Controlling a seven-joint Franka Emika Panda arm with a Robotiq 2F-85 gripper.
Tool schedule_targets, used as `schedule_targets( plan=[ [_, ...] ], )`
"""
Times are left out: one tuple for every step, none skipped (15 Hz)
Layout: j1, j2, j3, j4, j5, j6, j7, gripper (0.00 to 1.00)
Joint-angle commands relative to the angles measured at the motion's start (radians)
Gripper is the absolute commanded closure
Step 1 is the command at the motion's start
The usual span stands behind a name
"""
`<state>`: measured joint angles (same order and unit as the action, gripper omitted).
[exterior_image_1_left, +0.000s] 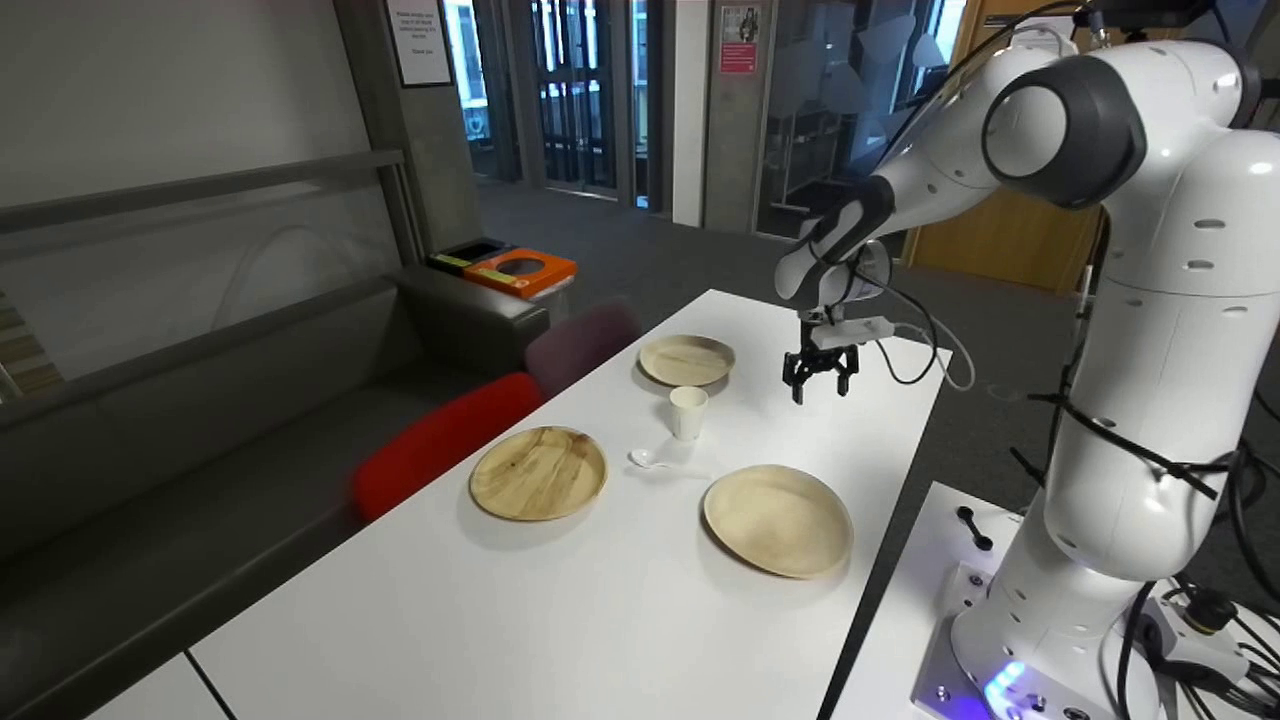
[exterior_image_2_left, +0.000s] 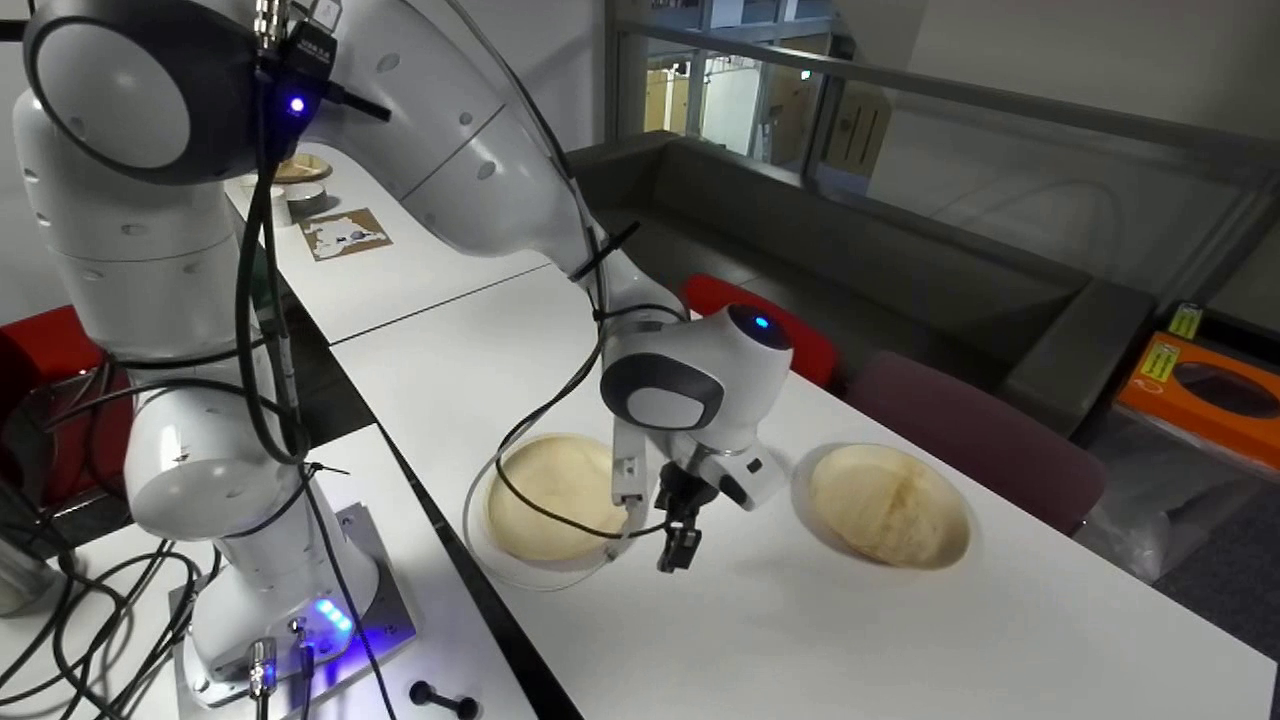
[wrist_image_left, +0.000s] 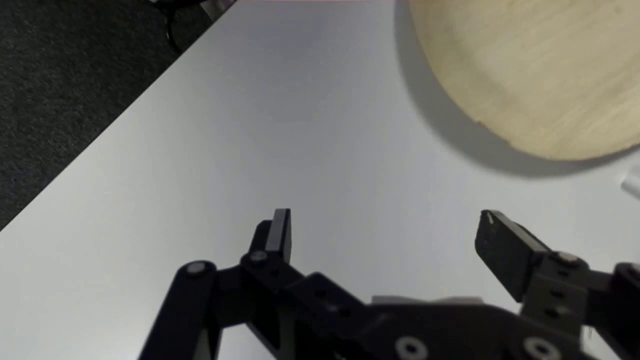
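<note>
My black gripper (exterior_image_1_left: 820, 393) is open and empty above the white table (exterior_image_1_left: 480, 620). It also shows in an exterior view (exterior_image_2_left: 678, 562), and in the wrist view its fingers (wrist_image_left: 385, 214) are wide apart with only tabletop between them. Three round wooden plates lie on the table: a far plate (exterior_image_1_left: 687, 358), a plate by the chairs (exterior_image_1_left: 540, 473) and a plate nearer the robot base (exterior_image_1_left: 780, 520). A white cup (exterior_image_1_left: 688, 413) stands upright between them, beside a white spoon (exterior_image_1_left: 645, 459). A plate edge (wrist_image_left: 540, 90) fills the wrist view's upper right. The arm hides the cup in an exterior view.
A red chair (exterior_image_1_left: 445, 440) and a purple chair (exterior_image_2_left: 975, 440) stand along the table's far side, before a grey sofa (exterior_image_1_left: 200, 480). An orange-topped bin (exterior_image_2_left: 1200, 390) stands beyond. A loose cable (exterior_image_1_left: 960, 350) hangs from the wrist. Dark floor (wrist_image_left: 65, 90) lies past the table edge.
</note>
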<state>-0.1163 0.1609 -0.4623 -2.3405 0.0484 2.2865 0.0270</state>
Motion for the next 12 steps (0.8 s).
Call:
schedule_targets(
  plan=[
    [-0.012,-0.056,0.104,-0.086,-0.111,-0.01,0.103,0.0],
    [-0.007,-0.048,0.129,-0.099,-0.13,0.003,0.133,0.0],
    [-0.003,-0.037,0.152,-0.107,-0.147,0.007,0.161,0.0],
    [-0.001,-0.018,0.174,-0.109,-0.155,0.016,0.176,0.0],
    [0.001,-0.007,0.194,-0.116,-0.163,0.034,0.193,0.0],
    [-0.001,0.015,0.211,-0.113,-0.155,0.062,0.193,0.0],
    [-0.002,0.036,0.225,-0.107,-0.147,0.086,0.193,0.0],
    [-0.003,0.058,0.235,-0.1,-0.147,0.109,0.189,0.0],
    [-0.003,0.083,0.241,-0.092,-0.145,0.137,0.185,0.0],
    [-0.002,0.107,0.245,-0.084,-0.146,0.156,0.184,0.0],
    [0.002,0.137,0.248,-0.07,-0.145,0.163,0.19,0.0],
    [0.005,0.164,0.248,-0.059,-0.148,0.166,0.192,0.0]
  ],
)
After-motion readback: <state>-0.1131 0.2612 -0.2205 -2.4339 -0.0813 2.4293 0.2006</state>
